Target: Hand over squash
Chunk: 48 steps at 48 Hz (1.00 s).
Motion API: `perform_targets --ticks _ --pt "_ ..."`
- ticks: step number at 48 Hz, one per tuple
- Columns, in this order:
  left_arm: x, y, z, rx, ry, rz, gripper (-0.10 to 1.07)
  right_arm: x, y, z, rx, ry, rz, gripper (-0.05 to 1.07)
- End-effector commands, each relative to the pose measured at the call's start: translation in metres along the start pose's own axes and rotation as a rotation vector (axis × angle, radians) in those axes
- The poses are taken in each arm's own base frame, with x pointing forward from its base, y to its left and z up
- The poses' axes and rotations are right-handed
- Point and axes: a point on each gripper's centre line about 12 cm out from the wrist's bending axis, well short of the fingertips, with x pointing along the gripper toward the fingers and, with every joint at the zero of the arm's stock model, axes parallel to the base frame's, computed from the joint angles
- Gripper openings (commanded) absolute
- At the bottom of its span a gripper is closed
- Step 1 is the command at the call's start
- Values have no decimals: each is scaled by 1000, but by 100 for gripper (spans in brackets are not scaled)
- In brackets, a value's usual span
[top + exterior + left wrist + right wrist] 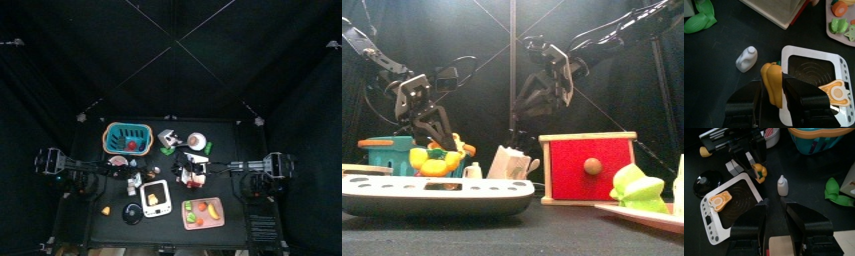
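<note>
The squash (769, 75) is orange-yellow and long, and my left gripper (775, 89) is shut on it. It is held just above the table, beside the edge of a white toy cooker. In the right wrist view the squash (758, 172) shows in the left arm's jaws, beyond a small white bottle (782, 185). My right gripper (777, 210) is open and empty. It faces the left gripper from a short way off. In the top view the left gripper (138, 180) and the right gripper (191, 173) are both near the table's middle.
A white bottle (746, 59) lies next to the squash. A teal basket (127, 138) stands at the back left. A red box (588, 167) stands at centre right. A pink plate (203, 213) with vegetables is at front right. A green toy (701, 17) lies near the box.
</note>
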Motion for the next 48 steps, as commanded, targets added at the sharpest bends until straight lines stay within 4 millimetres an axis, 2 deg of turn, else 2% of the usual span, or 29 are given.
perform_targets --ticks 1,6,14,28,37,48 --pt "-3 -9 12 28 -37 -26 65 -10 3 11 4 -39 12 69" --pt "-4 -15 17 58 -60 -39 65 -11 6 12 -11 -42 19 69" --pt "-6 -22 38 102 -127 -50 65 -11 13 17 -62 -66 43 69" --pt "-9 -31 65 209 -270 -48 65 -16 31 29 -105 -198 182 70" --pt "-13 -38 70 244 -365 -44 65 -20 36 30 -151 -232 227 70" --pt "-11 -49 71 263 -386 -65 65 -18 36 32 -159 -236 226 71"
